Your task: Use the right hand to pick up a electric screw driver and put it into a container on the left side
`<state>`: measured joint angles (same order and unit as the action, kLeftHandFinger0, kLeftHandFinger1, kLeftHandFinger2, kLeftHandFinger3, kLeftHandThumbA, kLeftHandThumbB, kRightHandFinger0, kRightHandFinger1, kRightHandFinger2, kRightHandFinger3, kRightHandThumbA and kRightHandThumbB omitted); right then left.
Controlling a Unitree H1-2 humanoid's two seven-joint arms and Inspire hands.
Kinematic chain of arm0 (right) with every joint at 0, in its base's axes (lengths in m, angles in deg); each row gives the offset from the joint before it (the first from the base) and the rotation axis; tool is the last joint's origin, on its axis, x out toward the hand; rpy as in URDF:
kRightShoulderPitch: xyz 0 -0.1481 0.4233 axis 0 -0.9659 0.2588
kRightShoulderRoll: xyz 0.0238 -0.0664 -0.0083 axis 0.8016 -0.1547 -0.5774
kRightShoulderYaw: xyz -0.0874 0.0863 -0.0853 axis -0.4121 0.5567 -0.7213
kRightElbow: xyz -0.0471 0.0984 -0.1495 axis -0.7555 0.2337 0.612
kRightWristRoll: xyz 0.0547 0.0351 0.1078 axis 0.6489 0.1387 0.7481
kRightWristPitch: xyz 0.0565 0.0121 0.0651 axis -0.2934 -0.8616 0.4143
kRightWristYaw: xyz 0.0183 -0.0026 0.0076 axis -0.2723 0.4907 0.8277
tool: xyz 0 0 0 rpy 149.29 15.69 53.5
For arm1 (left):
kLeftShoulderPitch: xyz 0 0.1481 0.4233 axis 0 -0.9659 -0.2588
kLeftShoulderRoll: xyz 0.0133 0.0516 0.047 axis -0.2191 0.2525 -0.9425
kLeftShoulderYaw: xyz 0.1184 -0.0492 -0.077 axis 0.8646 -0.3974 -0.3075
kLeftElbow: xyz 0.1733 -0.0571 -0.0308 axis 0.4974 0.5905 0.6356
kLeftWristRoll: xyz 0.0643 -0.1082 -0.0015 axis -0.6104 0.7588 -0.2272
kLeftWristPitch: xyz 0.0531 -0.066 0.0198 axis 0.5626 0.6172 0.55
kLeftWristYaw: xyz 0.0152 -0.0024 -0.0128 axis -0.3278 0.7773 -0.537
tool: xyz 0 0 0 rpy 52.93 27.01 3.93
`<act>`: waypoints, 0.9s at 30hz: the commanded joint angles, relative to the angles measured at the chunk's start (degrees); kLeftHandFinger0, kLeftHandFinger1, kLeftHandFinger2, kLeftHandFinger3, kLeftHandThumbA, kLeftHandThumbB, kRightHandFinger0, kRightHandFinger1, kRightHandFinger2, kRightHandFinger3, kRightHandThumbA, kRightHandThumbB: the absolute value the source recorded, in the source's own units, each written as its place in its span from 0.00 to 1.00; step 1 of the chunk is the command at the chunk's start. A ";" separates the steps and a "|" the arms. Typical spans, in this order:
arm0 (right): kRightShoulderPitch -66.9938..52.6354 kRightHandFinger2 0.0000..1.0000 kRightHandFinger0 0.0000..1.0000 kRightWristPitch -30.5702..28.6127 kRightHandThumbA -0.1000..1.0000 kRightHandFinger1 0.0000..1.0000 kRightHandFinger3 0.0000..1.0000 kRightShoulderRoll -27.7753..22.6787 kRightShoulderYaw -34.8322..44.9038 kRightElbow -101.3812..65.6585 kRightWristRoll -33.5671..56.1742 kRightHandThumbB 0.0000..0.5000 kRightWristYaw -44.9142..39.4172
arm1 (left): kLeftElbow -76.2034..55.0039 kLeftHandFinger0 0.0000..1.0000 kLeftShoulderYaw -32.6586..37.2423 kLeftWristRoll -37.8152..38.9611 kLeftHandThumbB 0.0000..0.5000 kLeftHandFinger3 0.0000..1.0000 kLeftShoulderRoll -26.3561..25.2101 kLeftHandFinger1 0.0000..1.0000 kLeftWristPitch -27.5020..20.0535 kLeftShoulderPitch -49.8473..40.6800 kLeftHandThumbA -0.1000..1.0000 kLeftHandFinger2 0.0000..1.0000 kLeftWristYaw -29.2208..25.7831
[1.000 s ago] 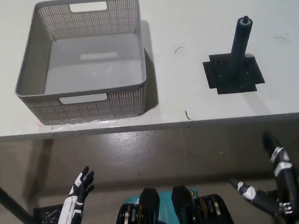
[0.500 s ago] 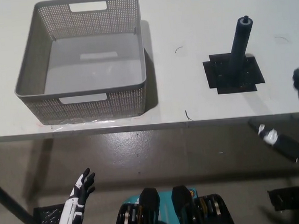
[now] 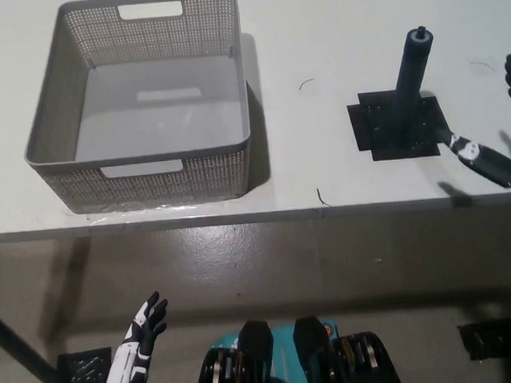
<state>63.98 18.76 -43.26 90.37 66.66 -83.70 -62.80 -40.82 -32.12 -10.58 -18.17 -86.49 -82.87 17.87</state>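
A dark electric screwdriver (image 3: pixel 410 82) stands upright on a black square base (image 3: pixel 399 126) at the right of the white table (image 3: pixel 314 30). My black right hand (image 3: pixel 506 134) is over the table's right edge, just right of the base, open with fingers spread and touching nothing. The grey perforated container (image 3: pixel 144 98) sits at the table's left with nothing in it. My white left hand (image 3: pixel 142 326) hangs low at the bottom left, below the table, open.
The table's front edge (image 3: pixel 240 217) runs across the middle of the picture, with grey floor below it. A table leg and black foot plate (image 3: pixel 79 369) show at the bottom left, another plate (image 3: pixel 487 339) at the bottom right.
My right hand has risen from below the table edge up and to the right, now level with the screwdriver's base. The left hand has dropped slightly.
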 commanded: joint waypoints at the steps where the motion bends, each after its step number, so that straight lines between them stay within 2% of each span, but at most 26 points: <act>1: 5.39 1.00 1.00 -3.33 1.00 1.00 1.00 -2.00 0.26 5.33 -1.40 0.80 2.51 | -0.05 1.00 0.25 -0.09 0.33 1.00 -0.64 1.00 -3.63 -0.04 1.00 1.00 0.50; 5: 8.36 1.00 1.00 -3.93 1.00 1.00 1.00 -2.65 -0.54 10.37 -2.00 0.87 2.82 | 0.03 1.00 0.52 0.80 0.37 1.00 -0.83 1.00 -3.55 -0.02 1.00 1.00 1.30; 8: 9.68 1.00 1.00 -4.30 1.00 1.00 1.00 -2.94 -0.79 13.37 -1.85 0.86 2.87 | 0.60 1.00 0.82 1.22 0.37 1.00 -0.98 1.00 -3.94 0.42 1.00 1.00 2.01; 11: 10.54 1.00 1.00 -4.47 1.00 1.00 1.00 -3.28 -1.72 16.01 -2.90 0.82 3.32 | 0.61 1.00 0.94 2.15 0.44 1.00 -1.05 1.00 -3.28 0.29 1.00 1.00 2.82; 13: 11.30 1.00 1.00 -5.12 1.00 1.00 1.00 -3.33 -2.33 18.30 -3.07 0.84 3.67 | 0.68 1.00 1.02 2.48 0.42 1.00 -1.10 1.00 -3.35 0.07 1.00 1.00 3.27; 16: 12.63 1.00 1.00 -5.82 1.00 1.00 1.00 -3.48 -3.00 21.51 -3.36 0.81 3.99 | 0.88 1.00 1.13 2.69 0.40 1.00 -1.08 1.00 -3.82 -0.11 1.00 1.00 3.74; 20: 14.79 1.00 1.00 -6.54 1.00 1.00 1.00 -3.73 -4.63 25.24 -4.94 0.71 5.28 | 1.00 1.00 1.15 2.96 0.41 1.00 -1.20 1.00 -4.02 -0.11 1.00 1.00 4.33; 27: 19.19 1.00 1.00 -7.97 1.00 1.00 1.00 -4.19 -7.32 32.39 -7.16 0.73 8.02 | 1.28 1.00 1.21 3.34 0.42 1.00 -1.11 1.00 -4.12 -0.13 1.00 1.00 5.13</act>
<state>77.65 15.20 -45.80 84.17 96.96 -88.74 -58.04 -39.26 -31.34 -8.94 -18.57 -88.20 -82.87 21.63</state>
